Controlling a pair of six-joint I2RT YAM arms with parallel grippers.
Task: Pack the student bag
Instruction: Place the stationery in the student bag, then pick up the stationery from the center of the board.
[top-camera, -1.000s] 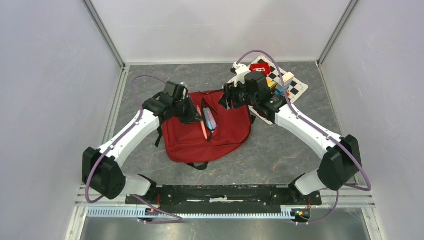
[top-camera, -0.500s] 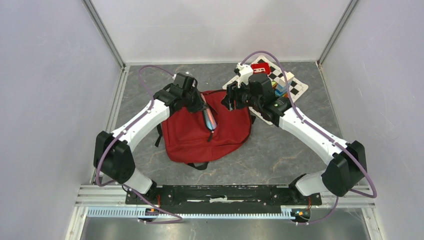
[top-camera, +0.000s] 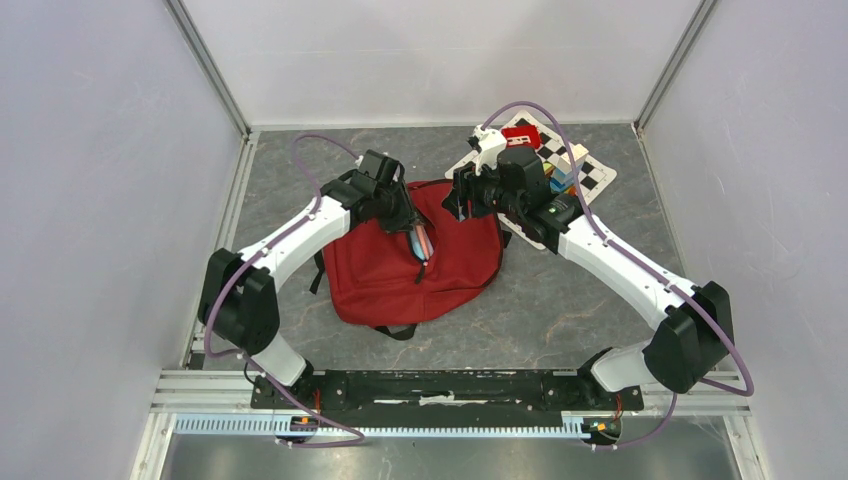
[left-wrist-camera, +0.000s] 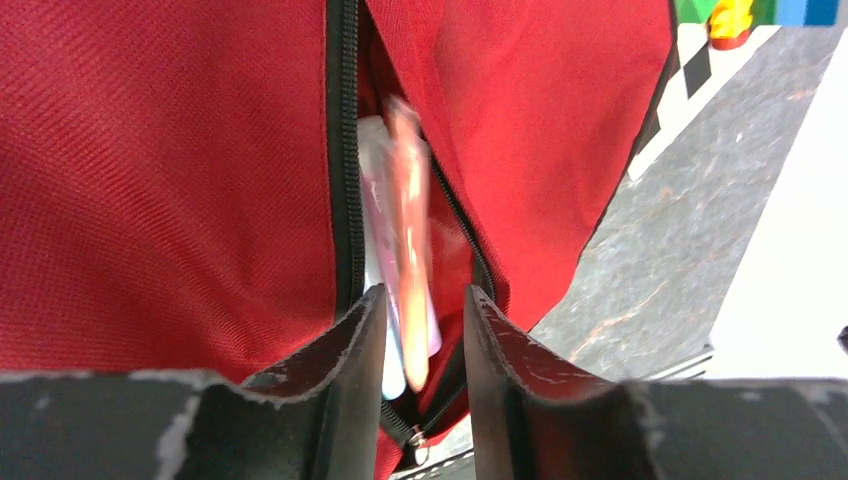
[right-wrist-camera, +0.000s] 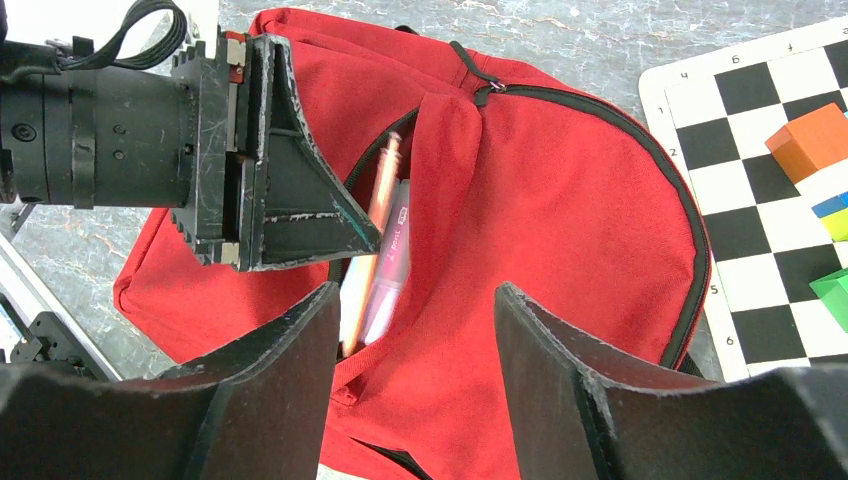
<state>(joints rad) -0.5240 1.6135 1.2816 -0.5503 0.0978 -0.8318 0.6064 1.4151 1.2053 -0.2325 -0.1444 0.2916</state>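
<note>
The student bag (top-camera: 400, 275) is a dark-red backpack lying flat mid-table, its black-zippered front pocket (right-wrist-camera: 400, 150) gaping. An orange pen (right-wrist-camera: 376, 215) and a pink pen (right-wrist-camera: 393, 255) lie in that slot, partly hidden by the fabric. My left gripper (top-camera: 405, 215) hovers right over the slot; in its wrist view the blurred orange pen (left-wrist-camera: 408, 250) runs between its fingertips (left-wrist-camera: 365, 305) with a gap on each side, so the left gripper (left-wrist-camera: 425, 295) is open. My right gripper (right-wrist-camera: 415, 290) stands open above the bag's (right-wrist-camera: 570, 220) top right part, holding nothing.
A checkerboard mat (top-camera: 597, 178) lies at the far right beside the bag, carrying a small red block (top-camera: 520, 137), an orange block (right-wrist-camera: 812, 140), a green block (right-wrist-camera: 830, 295) and other coloured pieces. White enclosure walls close in the grey table (top-camera: 580, 300).
My left arm has swung away from its base and rightward over the pocket, and its jaws have parted from the orange pen. The pens sit deeper in the slot. The right arm barely shifted.
</note>
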